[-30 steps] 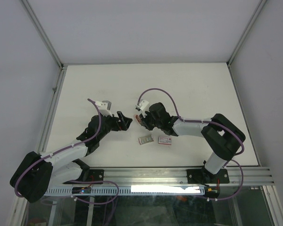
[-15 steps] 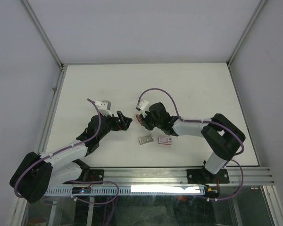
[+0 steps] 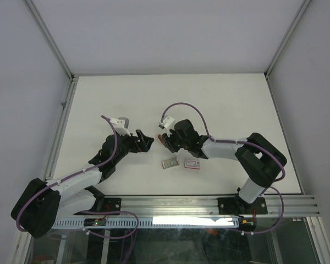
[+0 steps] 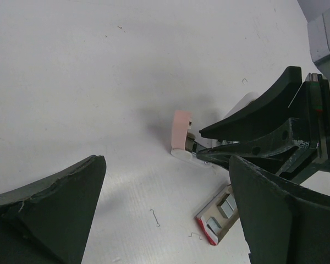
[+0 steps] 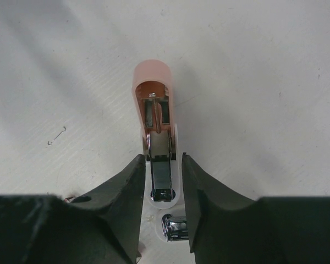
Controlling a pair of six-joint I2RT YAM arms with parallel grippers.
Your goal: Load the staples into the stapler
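I could read no brand or writing anywhere. The staples box (image 3: 193, 164) showed a red label on white, but its print was too small for me. It lay flat on the bench (image 3: 220, 104), on the near side of the stapler (image 5: 152, 88) and a little to the right of it. The grey tray (image 4: 220, 212) with a red end lay beside the box, also nearer to me than the stapler, with silvery strips in it.

The stapler had a pink top, a white base and a bright metal channel, and its top was swung open. The right jaws stood narrow and were opening at it, not gripping it, with a gap beside the channel. The left jaws were spread wide and held nothing; they hung just left of the stapler, apart from it.

The bench was white with a fine ribbed grain and some small dark specks. A bent loose staple (image 5: 56, 136) lay left of the stapler in the right wrist view. Pale grey walls closed the bench on three sides, and an aluminium rail (image 3: 170, 204) ran along the near edge.

Compared with one second before, I saw no change: both arms, the stapler, the box and the tray kept the same places.
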